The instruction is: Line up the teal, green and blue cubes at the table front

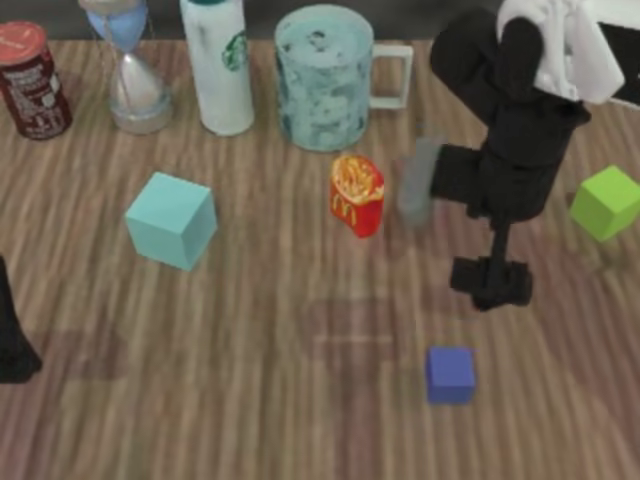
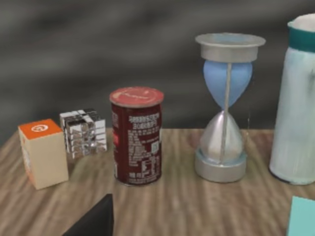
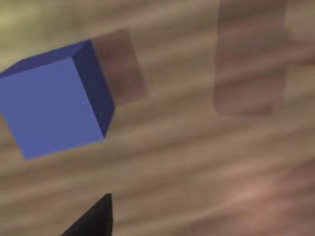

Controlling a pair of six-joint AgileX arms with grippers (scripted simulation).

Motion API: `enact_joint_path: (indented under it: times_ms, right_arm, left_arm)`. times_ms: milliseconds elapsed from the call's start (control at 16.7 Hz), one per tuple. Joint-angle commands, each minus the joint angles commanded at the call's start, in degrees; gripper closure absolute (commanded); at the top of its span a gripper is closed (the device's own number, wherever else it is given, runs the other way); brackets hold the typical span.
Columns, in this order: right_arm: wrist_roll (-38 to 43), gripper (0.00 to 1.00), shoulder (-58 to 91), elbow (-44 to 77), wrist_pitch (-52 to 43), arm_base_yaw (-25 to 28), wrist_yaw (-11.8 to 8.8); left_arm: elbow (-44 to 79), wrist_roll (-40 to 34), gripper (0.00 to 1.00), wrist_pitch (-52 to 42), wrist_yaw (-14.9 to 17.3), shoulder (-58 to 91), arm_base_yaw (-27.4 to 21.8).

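The pale teal cube sits on the table at mid-left, and its corner shows in the left wrist view. At the right edge rests the lime green cube. The small dark blue cube stands alone near the front, right of centre. My right gripper hovers open and empty just behind the blue cube, between it and the green one; one dark fingertip shows. My left gripper is parked open at the left edge.
Along the back stand a red can, an hourglass, a white bottle and a teal speckled mug. A red fries carton stands mid-table. An orange-topped box and a mirrored cube sit beyond the can.
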Motion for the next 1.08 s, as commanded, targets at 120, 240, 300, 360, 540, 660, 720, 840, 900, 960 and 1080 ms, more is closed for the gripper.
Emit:
enact_joint_path:
  times_ms: [120,240,300,360,540,660,720,840,900,960,1080]
  right_arm:
    - [3.72,0.00,5.16,8.24,-2.38,-6.67,0.13]
    - [7.50,0.00,10.14,16.22,-4.66,-13.57,0.29]
    - [9.28,0.00,12.35,19.60,-5.64,-16.74,0.38]
    - [10.91,0.00,14.29,22.40,-6.49,-19.50,0.45]
    - [14.16,0.00,17.83,27.16,-7.94,-24.26,0.58]
    - [14.45,0.00,18.12,27.53,-8.05,-24.63,0.59]
    - [14.45,0.00,18.12,27.53,-8.05,-24.63,0.59]
    - [14.37,0.00,17.96,27.21,-7.73,-24.48,0.60]
    - [14.44,0.00,18.16,26.49,-6.96,-24.54,0.60]
    - [14.50,0.00,18.48,25.31,-5.61,-24.58,0.60]
    - [14.55,0.00,19.38,22.20,-1.48,-24.58,0.61]
  left_arm:
    - [0.00,0.00,0.00,0.00,0.00,0.00,0.00]
    - [0.00,0.00,0.00,0.00,0.00,0.00,0.00]
    - [0.00,0.00,0.00,0.00,0.00,0.00,0.00]
    - [0.00,0.00,0.00,0.00,0.00,0.00,0.00]
    - [0.00,0.00,0.00,0.00,0.00,0.00,0.00]
    - [0.00,0.00,0.00,0.00,0.00,0.00,0.00]
    - [0.00,0.00,0.00,0.00,0.00,0.00,0.00]
    - [0.00,0.00,0.00,0.00,0.00,0.00,0.00]
    - [0.00,0.00,0.00,0.00,0.00,0.00,0.00]
    - [0.00,0.00,0.00,0.00,0.00,0.00,0.00]
    - [0.00,0.00,0.00,0.00,0.00,0.00,0.00]
